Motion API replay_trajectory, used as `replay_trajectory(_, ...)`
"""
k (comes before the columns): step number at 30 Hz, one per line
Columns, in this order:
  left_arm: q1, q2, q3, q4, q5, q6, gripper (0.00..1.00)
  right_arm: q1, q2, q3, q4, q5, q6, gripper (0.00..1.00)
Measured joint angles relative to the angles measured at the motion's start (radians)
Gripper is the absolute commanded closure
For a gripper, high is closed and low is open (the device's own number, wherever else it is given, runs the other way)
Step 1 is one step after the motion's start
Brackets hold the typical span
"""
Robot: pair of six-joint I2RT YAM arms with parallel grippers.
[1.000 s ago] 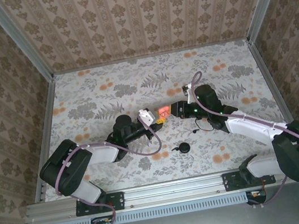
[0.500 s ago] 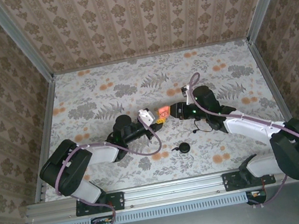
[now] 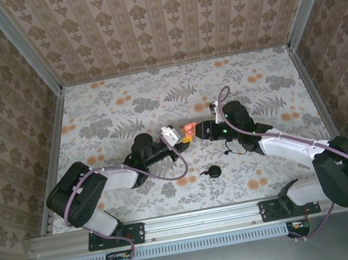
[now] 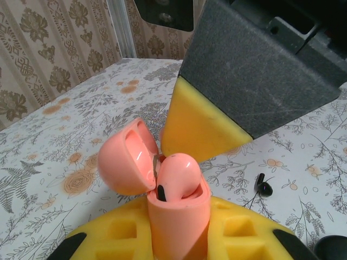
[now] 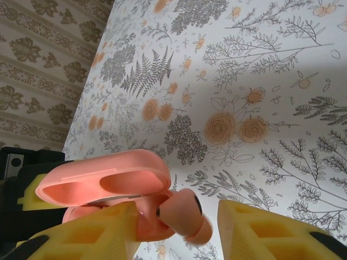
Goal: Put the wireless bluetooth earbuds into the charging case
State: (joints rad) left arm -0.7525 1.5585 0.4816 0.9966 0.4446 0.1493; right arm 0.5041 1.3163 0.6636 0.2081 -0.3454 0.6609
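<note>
My left gripper [image 4: 176, 235] is shut on a salmon-pink charging case [image 4: 176, 216], held upright between its yellow pads [image 4: 108, 238]. The lid [image 4: 124, 157] hangs open to the left. A pink earbud [image 4: 181, 173] sits in the case's mouth, its rounded top sticking out. In the right wrist view the same earbud [image 5: 181, 214] lies against the case [image 5: 103, 181] between the fingers of my right gripper [image 5: 179, 230], which stands open; there is a gap to the right finger [image 5: 271, 233]. From above, both grippers [image 3: 178, 137] [image 3: 199, 131] meet at the case [image 3: 189, 131] mid-table.
A black earbud [image 3: 229, 151] lies on the floral table [image 3: 123, 105] just in front of my right arm, and shows on the table as a black earbud [image 4: 264, 187] in the left wrist view. A black round piece [image 3: 215, 171] lies nearer the front edge. Patterned walls close three sides.
My right gripper has edged left up to the case and its jaws have opened, letting go of the pink earbud. The left gripper has held still with the case.
</note>
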Motion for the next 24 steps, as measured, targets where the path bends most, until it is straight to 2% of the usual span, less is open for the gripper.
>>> replay_trajectory(9,0.0,0.0,0.0,0.001,0.0,0.0,0.86,-0.005,-0.08,0.012,-0.066,-0.003,-0.041,0.32)
replay_trajectory(17,0.001,0.0,0.0,0.01,0.007,-0.023,0.86,-0.057,-0.218,0.024,-0.124,-0.008,-0.108,0.27)
replay_trajectory(20,0.001,0.0,0.0,0.021,0.018,-0.03,0.86,-0.1,-0.253,0.024,-0.132,-0.05,-0.152,0.28)
replay_trajectory(24,0.002,0.0,0.0,0.037,0.042,-0.042,0.86,-0.187,-0.268,0.024,-0.131,-0.164,-0.219,0.28)
